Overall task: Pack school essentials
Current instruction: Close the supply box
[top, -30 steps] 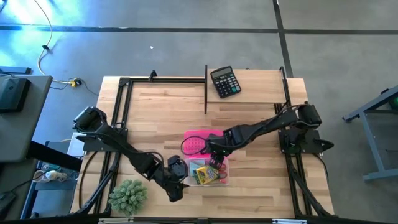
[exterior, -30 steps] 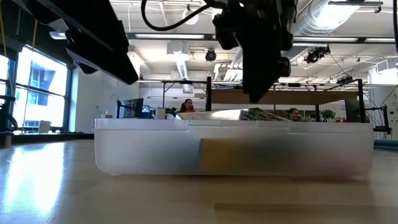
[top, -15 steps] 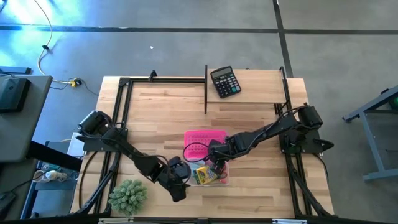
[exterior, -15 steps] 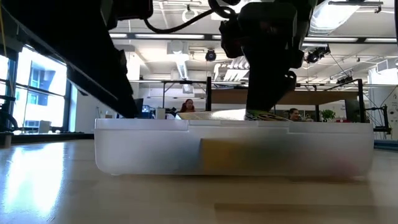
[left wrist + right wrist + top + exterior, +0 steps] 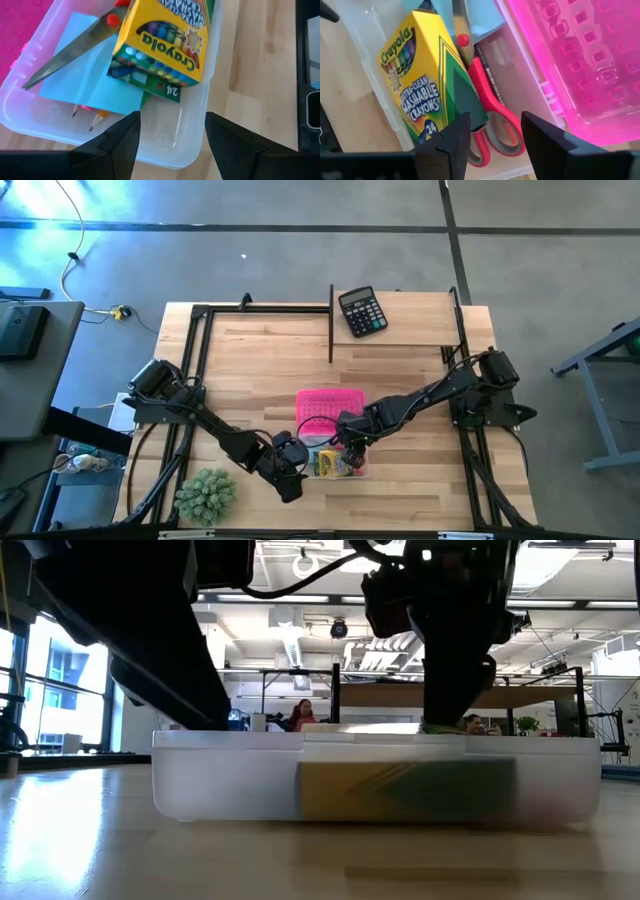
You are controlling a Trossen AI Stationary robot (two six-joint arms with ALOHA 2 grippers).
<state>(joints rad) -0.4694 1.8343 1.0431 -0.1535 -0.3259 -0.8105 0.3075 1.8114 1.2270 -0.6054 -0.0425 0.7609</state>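
Crayons (image 5: pixel 162 37) lie with the red-handled scissors (image 5: pixel 490 107) in the clear box (image 5: pixel 192 127) on the bench. Both open, empty end effectors hover close (left (image 5: pixel 172 131), right (image 5: pixel 495 131)); either could probably snag its rim.

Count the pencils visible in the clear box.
2: both pencils lie side by side under the blue notepad in the clear box, only parts showing. More may be hidden.

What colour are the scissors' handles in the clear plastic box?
Red; the red-handled scissors show best in the right wrist view.
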